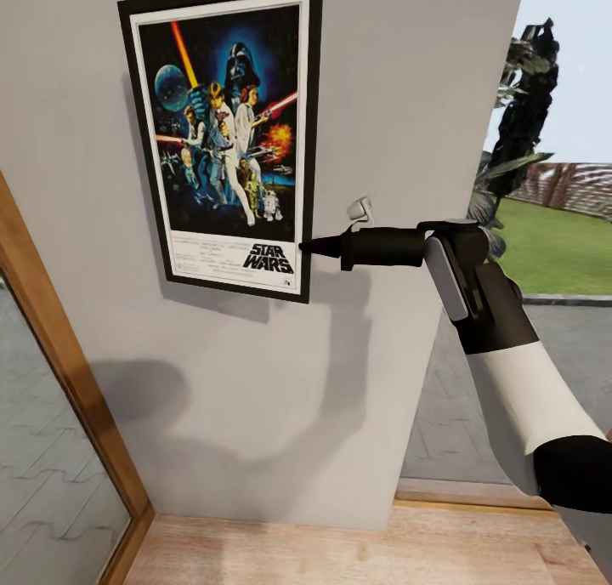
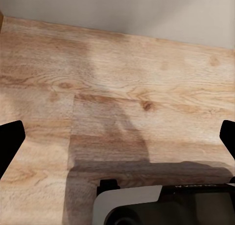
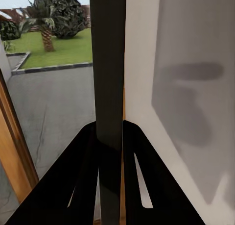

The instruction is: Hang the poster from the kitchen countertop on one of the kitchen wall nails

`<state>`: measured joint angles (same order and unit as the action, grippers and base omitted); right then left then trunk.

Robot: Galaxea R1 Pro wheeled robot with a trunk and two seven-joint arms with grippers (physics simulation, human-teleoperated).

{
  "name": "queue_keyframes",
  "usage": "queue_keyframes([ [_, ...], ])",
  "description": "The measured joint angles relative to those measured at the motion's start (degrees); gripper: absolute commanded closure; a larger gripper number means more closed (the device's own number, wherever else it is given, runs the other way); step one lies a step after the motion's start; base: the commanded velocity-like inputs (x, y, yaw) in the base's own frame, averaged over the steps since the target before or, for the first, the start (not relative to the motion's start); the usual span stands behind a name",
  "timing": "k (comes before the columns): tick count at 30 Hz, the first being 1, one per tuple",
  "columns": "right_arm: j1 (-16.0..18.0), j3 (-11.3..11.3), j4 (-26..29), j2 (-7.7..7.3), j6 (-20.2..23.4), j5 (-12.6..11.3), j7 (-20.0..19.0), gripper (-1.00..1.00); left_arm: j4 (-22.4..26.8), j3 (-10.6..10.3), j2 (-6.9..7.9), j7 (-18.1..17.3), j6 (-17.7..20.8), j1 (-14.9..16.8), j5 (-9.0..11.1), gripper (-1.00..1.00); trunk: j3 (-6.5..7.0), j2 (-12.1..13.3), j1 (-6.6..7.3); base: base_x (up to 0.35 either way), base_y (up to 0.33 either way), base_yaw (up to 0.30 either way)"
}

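You are looking at one poster (image 1: pixel 223 134) in the upper left of the head view, lying flat against the grey wall (image 1: pixel 399 100) and sitting nearly upright. Your right gripper (image 1: pixel 308 247) is reaching in from the right of the frame and clasping the poster's right edge near its lower corner. In the right wrist view the two fingers (image 3: pixel 85 186) are clenching on the poster's thin dark edge (image 3: pixel 108 73), which is running straight up the middle of the frame, with the wall just beside it.

The wall's right edge is ending in the upper right of the head view, with glass, paving and a lawn (image 1: pixel 557 245) beyond it. One wooden frame (image 1: pixel 68 364) is slanting down the left of the frame, well apart from the poster. Bare wall is lying open below the poster down to the wood floor (image 1: pixel 340 551).

Your left gripper (image 2: pixel 117 137) is hanging released over the floor, its two dark fingertips (image 2: pixel 10 141) sitting wide apart at the frame's side edges
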<state>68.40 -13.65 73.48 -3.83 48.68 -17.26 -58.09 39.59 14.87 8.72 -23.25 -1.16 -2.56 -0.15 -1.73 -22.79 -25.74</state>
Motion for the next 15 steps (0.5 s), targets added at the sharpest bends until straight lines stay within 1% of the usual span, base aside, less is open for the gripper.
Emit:
queue_keyframes([
  [10, 0.0, 0.0, -0.02, 0.0, 0.0, 0.01, 0.08, 1.0, 0.0, -0.01, 0.0, 0.0, 0.0, 0.0, 0.0, -1.0, 0.0, 0.0, 0.0, 0.0, 0.0, 0.0],
  [12, 0.0, 0.0, -0.01, 0.0, 0.01, -0.01, 0.09, 1.0, 0.0, 0.0, 0.0, 0.0, 0.03, 0.0, 0.0, -1.0, 0.0, -0.01, 0.0, 0.063, 0.0, 0.0],
  [15, 0.0, 0.0, -0.01, 0.01, 0.0, 0.02, 0.09, 1.0, 0.0, -0.05, 0.0, 0.0, 0.05, 0.0, 0.0, -1.0, 0.0, 0.0, 0.02, 0.15, 0.0, 0.0],
])
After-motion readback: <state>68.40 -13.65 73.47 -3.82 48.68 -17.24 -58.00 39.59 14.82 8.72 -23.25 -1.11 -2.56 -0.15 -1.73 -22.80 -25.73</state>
